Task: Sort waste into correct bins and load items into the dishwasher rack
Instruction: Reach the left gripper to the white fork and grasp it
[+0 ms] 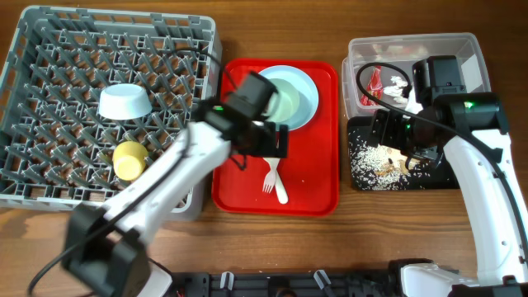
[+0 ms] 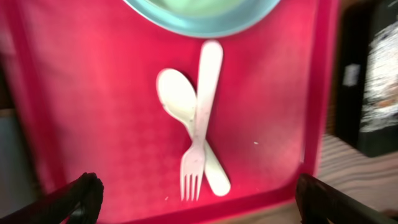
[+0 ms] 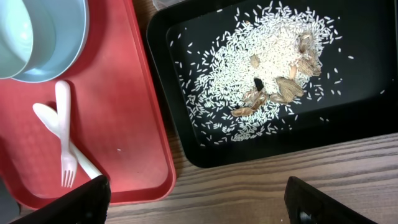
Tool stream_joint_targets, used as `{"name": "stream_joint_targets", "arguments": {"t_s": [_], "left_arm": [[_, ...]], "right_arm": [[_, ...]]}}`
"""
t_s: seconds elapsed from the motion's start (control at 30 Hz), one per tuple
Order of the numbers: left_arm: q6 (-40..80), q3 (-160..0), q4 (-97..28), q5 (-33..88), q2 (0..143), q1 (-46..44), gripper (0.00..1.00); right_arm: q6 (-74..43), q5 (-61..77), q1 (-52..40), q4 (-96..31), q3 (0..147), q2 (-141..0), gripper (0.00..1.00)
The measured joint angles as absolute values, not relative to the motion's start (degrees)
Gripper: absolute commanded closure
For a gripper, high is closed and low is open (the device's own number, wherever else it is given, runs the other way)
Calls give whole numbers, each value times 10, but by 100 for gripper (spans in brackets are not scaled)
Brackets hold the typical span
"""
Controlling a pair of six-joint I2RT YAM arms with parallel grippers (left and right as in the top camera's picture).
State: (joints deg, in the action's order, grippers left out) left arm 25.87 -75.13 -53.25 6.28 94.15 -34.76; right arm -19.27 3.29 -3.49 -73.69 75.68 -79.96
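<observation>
Red everywhere under my left gripper (image 2: pixel 202 202): the red tray (image 2: pixel 74 93) fills most of that view. The gripper is spread wide with nothing in it. The fork (image 2: pixel 208 74) and spoon (image 2: pixel 174 93) lie right below it, between the two fingers. They're crossed, fork on top, with the tines pointing back at the fingertips. Just past the fork handle is the blue bowl (image 2: pixel 199 28) with a paler dish (image 3: pixel 11 31) nested in it. Can't tell if that's the plate.

My right gripper (image 3: pixel 202 202) is the same deal, fingers far apart and empty. Bare table (image 3: pixel 280 186) is straight under the gap. The black tray (image 3: pixel 373 37) sits just ahead of the fingertips with its near edge close to them. Rice (image 3: pixel 267 62) is heaped in it, loose grains scattered round the pile and a few brown bits (image 3: pixel 292 87) mixed in.

Beyond the black tray, right up against it, is the tub (image 1: pixel 462 45). The wrapper (image 1: pixel 378 81) and tissue (image 1: pixel 398 82) are inside it. My right arm covers part of it, so that's all I can make out in there.

The rack (image 1: pixel 115 15) is well off to the outer side of my left gripper, beside the red tray. It has an upturned bowl (image 1: pixel 124 101) on the pegs and the cup (image 1: pixel 130 159) near it, a bit closer to my base. Can't say whether the cup is upright.
</observation>
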Motion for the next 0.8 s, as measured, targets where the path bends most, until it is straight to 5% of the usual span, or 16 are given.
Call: {"name": "stream_joint_targets", "arguments": {"t_s": [0.13,0.33,0.5,0.8], "left_arm": [[276,-752,-501,52,1024,-389,0],[285,-752,-484,47,1100,-402,17],[291,-752,-484,43,1127,-402,52],[290,-752,-499,43,1127,-406,62]], "right_arm": [[-193,31,-35,-737,757,-800,10],[-192,31,-35,-737,757,-800,9],[-193,31,-35,-737,757,-800,10],[-193,31,-35,-741,757,-800,10]]}}
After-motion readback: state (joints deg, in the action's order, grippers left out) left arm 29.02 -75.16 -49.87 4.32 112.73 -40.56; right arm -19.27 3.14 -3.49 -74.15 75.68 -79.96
